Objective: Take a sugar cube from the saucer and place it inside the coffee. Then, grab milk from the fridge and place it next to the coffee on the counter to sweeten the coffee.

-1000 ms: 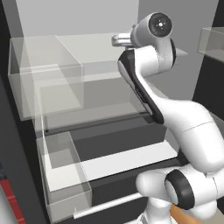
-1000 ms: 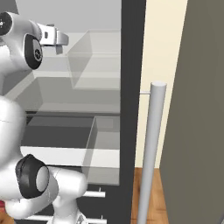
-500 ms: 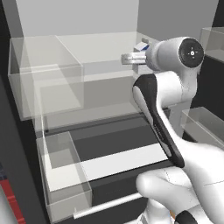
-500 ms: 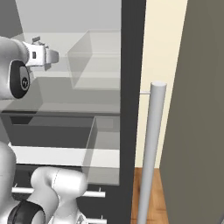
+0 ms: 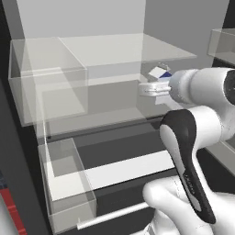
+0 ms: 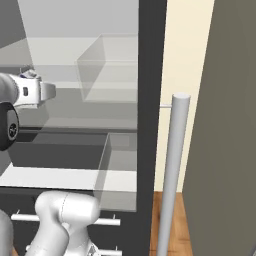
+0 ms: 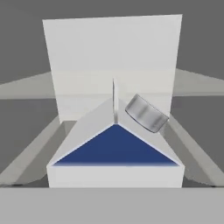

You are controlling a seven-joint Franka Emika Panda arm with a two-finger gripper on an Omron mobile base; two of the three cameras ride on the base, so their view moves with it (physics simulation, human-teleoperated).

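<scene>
The milk (image 7: 114, 148) is a white carton with a blue gable and a grey cap, and it sits right under the hand camera. In the left base view the milk (image 5: 159, 72) shows just past my gripper (image 5: 158, 79), inside the open fridge (image 5: 105, 50) at the height of the upper clear shelf. The gripper is shut on the carton, which hides the fingertips. From the right base view the hand (image 6: 35, 92) hangs in front of the pale grey fridge interior. The coffee, saucer, sugar cube and counter are out of view.
A clear bin (image 5: 46, 87) stands on the left of the shelf, with another clear bin below it. Another clear bin (image 6: 107, 70) sits at the right. The open door's long silver handle (image 6: 172, 175) stands to the right of the black fridge frame (image 6: 151, 100).
The arm has swung down and to the right in the left base view, bringing the hand and the milk from high in the fridge to the upper shelf's level. The fridge has not shifted.
</scene>
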